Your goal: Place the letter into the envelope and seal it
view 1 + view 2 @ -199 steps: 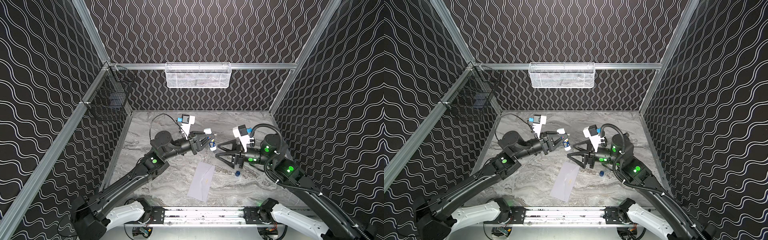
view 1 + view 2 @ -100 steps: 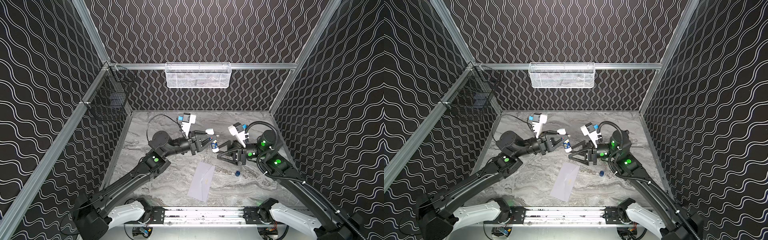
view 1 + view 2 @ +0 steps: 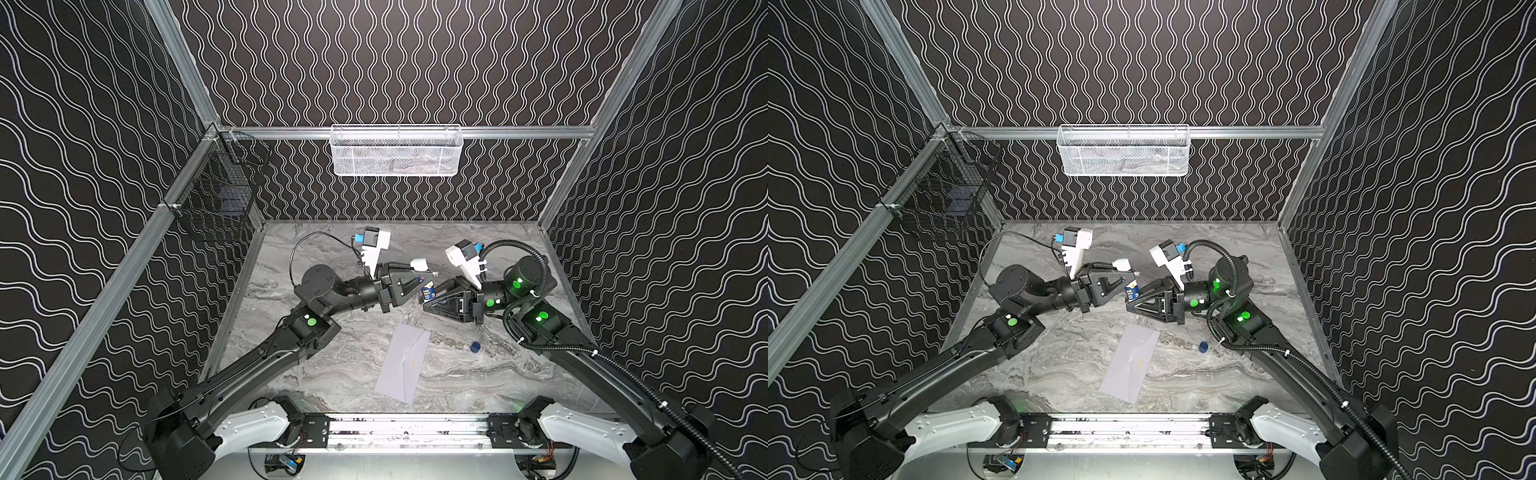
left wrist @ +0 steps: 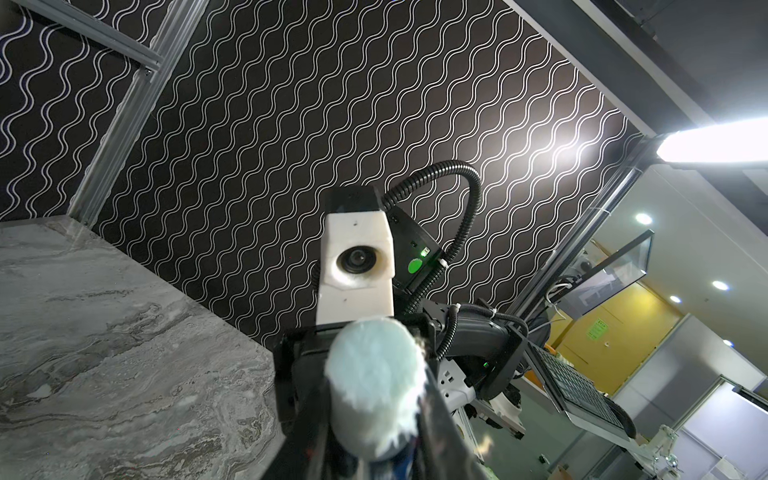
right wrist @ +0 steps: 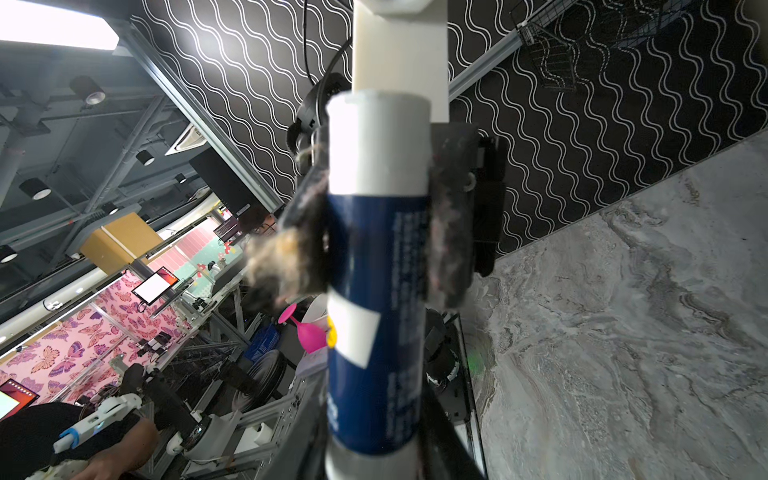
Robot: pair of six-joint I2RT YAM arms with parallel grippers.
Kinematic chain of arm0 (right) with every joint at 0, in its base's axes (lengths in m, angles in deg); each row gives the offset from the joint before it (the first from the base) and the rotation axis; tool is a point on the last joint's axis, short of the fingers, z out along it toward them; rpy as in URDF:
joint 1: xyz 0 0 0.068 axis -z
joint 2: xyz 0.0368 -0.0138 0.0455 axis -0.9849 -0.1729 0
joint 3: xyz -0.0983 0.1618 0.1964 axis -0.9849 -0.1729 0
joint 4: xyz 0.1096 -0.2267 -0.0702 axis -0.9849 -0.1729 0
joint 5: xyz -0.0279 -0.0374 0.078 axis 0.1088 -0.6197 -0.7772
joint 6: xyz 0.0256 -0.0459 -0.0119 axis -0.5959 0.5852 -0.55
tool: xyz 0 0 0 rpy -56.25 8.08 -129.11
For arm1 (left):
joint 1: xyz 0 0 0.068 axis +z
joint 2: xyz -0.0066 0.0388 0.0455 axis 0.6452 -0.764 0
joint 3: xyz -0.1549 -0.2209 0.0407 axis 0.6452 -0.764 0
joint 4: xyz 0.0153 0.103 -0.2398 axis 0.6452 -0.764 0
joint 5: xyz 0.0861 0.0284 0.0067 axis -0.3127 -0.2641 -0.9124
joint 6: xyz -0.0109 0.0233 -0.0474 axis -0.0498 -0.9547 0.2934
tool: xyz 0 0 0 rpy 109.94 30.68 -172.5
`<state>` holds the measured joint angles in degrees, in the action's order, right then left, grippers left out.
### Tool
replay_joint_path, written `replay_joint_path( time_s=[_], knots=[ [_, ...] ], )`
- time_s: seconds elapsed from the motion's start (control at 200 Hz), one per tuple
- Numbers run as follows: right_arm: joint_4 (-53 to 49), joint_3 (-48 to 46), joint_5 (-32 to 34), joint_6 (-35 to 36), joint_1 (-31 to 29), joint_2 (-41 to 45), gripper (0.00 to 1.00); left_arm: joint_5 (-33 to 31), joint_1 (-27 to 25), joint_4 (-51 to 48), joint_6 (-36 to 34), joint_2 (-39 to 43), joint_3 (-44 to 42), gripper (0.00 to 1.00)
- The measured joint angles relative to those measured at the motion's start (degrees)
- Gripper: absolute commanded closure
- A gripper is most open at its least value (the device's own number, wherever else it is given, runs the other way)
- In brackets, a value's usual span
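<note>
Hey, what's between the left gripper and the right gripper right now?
A blue-labelled glue stick: the left gripper clamps its middle and the right gripper grips its base, clearest in the right wrist view.

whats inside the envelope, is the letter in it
The envelope lies flat on the table, flap apparently folded over, so only its grey outside shows. Whatever is inside is covered; no letter is visible outside it.

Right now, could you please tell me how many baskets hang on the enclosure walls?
2. The white mesh basket hangs on the back wall's rail; the black wire basket hangs on the left wall's rail, by the back corner.
</note>
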<state>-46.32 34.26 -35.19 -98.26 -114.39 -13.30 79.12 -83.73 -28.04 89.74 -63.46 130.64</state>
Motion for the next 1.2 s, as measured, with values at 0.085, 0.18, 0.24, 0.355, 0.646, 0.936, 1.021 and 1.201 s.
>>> replay_joint_path(
  time_s=[0.085,0.18,0.24,0.355,0.646,0.936,1.021,1.201],
  knots=[
    [-0.48,0.42,0.13,0.24,-0.13,-0.02,0.84,-0.28,0.0,-0.04,-0.24,0.44,-0.22,1.0],
    [-1.92,1.27,0.74,0.72,-0.39,0.0,0.9,-0.68,-0.02,0.22,-0.31,0.7,-0.28,1.0],
    [-4.46,2.27,1.95,1.68,-0.52,0.17,0.92,-1.31,-0.09,0.2,-0.37,0.94,-0.42,1.0],
    [-12.72,5.62,7.37,5.35,-1.29,1.22,0.96,-4.7,-1.03,-1.66,-2.32,2.01,-0.07,1.0],
    [-41.86,20.5,59.06,17.66,-23.89,0.72,1.0,-12.61,-2.84,-3.8,-7.45,1.97,1.11,1.0],
    [-53.29,27.93,101.94,21.81,-40.98,-7.43,0.95,-15.08,-2.97,-3.98,-10.56,1.55,-1.18,1.0],
    [-54.21,27.87,104.26,22.69,-41.57,-7.39,0.91,-15.15,-3.08,-3.32,-10.56,2.01,-1.84,1.0],
    [-52.02,24.41,101.66,25.31,-41.64,-3.23,0.39,-14.67,-3.32,-4.87,-10.71,2.54,-2.56,1.0]
  ],
)
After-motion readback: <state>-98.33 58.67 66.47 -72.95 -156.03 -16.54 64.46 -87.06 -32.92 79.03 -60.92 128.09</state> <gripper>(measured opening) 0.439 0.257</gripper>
